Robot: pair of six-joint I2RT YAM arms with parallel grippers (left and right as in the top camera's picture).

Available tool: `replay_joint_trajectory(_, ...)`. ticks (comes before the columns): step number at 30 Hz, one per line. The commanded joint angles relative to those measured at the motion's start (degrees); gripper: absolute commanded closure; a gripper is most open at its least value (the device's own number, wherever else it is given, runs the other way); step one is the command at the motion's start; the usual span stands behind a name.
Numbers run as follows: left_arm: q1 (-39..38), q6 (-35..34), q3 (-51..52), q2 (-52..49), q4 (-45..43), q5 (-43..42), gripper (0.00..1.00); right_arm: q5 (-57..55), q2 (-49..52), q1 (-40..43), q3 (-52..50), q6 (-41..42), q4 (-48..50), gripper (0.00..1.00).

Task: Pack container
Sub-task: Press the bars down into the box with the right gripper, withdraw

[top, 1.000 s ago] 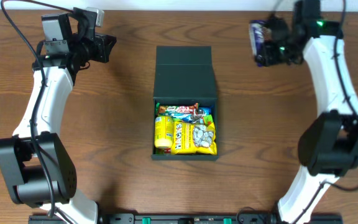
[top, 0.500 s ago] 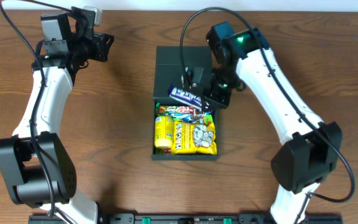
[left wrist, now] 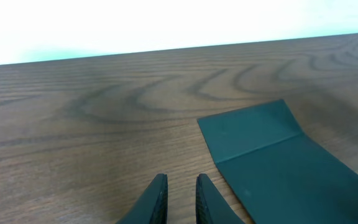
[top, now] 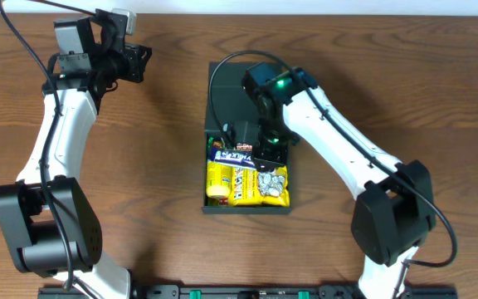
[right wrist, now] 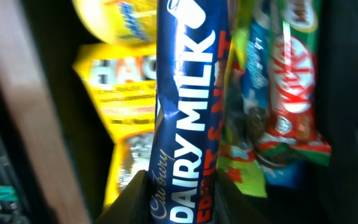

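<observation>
Step in hand: placing. Right fingers [right wrist: 132, 200] grip a Dairy Milk bar [right wrist: 182, 106] by its end, low over the open container [top: 222, 208] at mid desk [top: 139, 166], just above the packets [top: 260, 187] inside. Left fingers [left wrist: 156, 199] are nearly closed and empty, far left. Next move, as I judge it: lay the bar flat, release it, and lift clear of the walls. The lid is not yet shut.
</observation>
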State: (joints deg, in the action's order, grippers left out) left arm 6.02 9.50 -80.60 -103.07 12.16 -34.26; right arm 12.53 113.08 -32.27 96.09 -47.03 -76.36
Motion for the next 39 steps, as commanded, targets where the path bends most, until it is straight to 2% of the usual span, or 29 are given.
replay_joint_trajectory(1,0.4,1.3,-1.2,0.8,-0.1,0.2,0.83,-5.2,0.1,0.0,-0.9,3.9,2.2,0.99)
replay_joint_trajectory(6,0.4,1.3,-1.2,0.8,-0.2,0.2,0.83,-9.7,0.1,0.0,-2.2,3.8,4.8,0.99)
replay_joint_trajectory(15,0.4,1.3,-1.2,0.8,-0.2,0.2,0.83,-9.8,0.1,0.0,-3.0,2.9,6.8,0.98)
replay_joint_trajectory(16,0.4,1.3,-1.2,0.8,-0.2,0.2,0.83,-9.8,0.1,0.0,-3.0,2.6,7.1,0.8)
replay_joint_trajectory(17,0.4,1.3,-1.2,0.8,-0.2,0.2,0.83,-10.1,0.1,0.0,-3.0,2.6,7.6,0.45)
replay_joint_trajectory(18,0.4,1.3,-1.2,0.8,-0.2,0.2,0.83,-10.8,0.1,0.0,-3.0,2.8,8.3,0.01)
replay_joint_trajectory(19,0.4,1.3,-1.2,0.8,-0.2,0.2,0.83,-11.6,0.1,0.0,-3.0,2.9,8.8,0.01)
replay_joint_trajectory(26,0.4,1.3,-1.2,0.8,-0.2,0.2,0.83,-17.1,0.1,0.0,-2.7,6.8,11.3,0.01)
replay_joint_trajectory(31,0.4,1.3,-1.2,0.8,-0.2,0.2,0.82,-17.1,0.1,0.1,-0.4,10.3,12.2,0.15)
replay_joint_trajectory(34,0.4,1.3,-1.2,0.8,-0.2,0.2,0.82,-17.0,0.0,1.3,2.1,16.6,14.7,0.19)
replay_joint_trajectory(35,0.4,1.2,-1.2,0.8,-0.2,0.2,0.85,-16.8,0.0,2.0,2.5,18.5,15.9,0.2)
replay_joint_trajectory(36,0.4,1.2,-1.2,0.8,-0.2,0.2,0.94,-16.5,0.0,3.0,2.7,21.2,17.8,0.25)
replay_joint_trajectory(37,0.3,0.2,-1.2,0.8,-0.2,-0.4,0.94,-15.7,0.0,4.6,2.7,25.8,20.7,0.37)
replay_joint_trajectory(38,0.3,-1.4,-1.2,0.7,-0.3,-2.2,0.94,-14.3,0.0,6.5,2.7,30.3,23.0,0.68)
replay_joint_trajectory(39,0.3,-2.4,-1.2,0.7,-0.3,-4.5,0.94,-12.5,0.1,8.4,2.3,34.0,25.0,0.91)
